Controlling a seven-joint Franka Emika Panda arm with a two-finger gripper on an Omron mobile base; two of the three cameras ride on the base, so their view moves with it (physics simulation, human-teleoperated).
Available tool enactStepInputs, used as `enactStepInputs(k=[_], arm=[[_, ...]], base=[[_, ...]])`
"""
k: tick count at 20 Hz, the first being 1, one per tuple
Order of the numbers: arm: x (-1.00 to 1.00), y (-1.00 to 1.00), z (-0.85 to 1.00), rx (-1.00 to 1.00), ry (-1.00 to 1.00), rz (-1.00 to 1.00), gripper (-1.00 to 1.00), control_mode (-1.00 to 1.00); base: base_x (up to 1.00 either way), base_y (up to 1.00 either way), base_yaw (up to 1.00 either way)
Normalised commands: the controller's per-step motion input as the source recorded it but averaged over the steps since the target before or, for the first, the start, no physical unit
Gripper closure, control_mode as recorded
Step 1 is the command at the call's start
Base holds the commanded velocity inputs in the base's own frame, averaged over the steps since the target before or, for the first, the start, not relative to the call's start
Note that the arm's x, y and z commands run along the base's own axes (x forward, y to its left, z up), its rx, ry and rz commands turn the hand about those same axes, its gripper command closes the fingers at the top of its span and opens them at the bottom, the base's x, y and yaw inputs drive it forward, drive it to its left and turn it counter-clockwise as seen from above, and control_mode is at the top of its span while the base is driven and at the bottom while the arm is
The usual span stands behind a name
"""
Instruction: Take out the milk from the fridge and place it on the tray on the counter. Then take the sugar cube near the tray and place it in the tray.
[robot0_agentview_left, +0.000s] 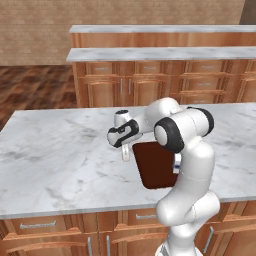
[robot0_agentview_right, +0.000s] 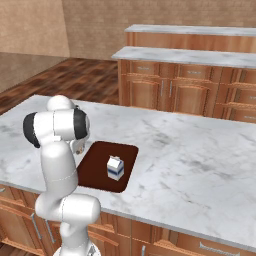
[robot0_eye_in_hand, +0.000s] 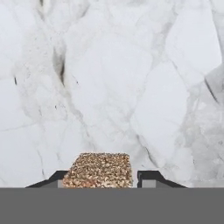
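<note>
The tan speckled sugar cube (robot0_eye_in_hand: 98, 168) rests on the marble counter (robot0_agentview_left: 60, 155). My gripper (robot0_eye_in_hand: 103, 179) points down at it, just left of the tray (robot0_agentview_left: 155, 167) in the left base view. The two dark fingertips (robot0_eye_in_hand: 148, 177) hug the cube's sides. In the left base view the gripper (robot0_agentview_left: 125, 154) hangs low over the counter beside the tray's far-left corner. The milk (robot0_agentview_right: 115, 168) stands upright in the middle of the dark brown tray (robot0_agentview_right: 97, 165). My arm hides most of the carton in the left base view. The fridge is out of view.
The counter's front edge runs just below the tray, with wooden drawers (robot0_agentview_left: 37, 225) under it. Higher marble-topped wooden cabinets (robot0_agentview_left: 150, 75) stand behind the counter. Bare marble stretches to the left and right of the tray.
</note>
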Motion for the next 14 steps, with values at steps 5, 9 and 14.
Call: enactStepInputs(k=[5, 9, 14], arm=[[-0.28, 0.0, 0.02, 0.0, -0.04, 0.0, 1.0, -1.0], [-0.53, -0.04, 0.84, 0.0, 0.0, 0.0, 1.0, -1.0], [-0.73, -0.49, 0.54, 0.0, -0.07, -0.08, 1.0, -1.0]], base=[[0.0, 0.0, 0.0], [0.0, 0.0, 0.0], [0.0, 0.0, 0.0]])
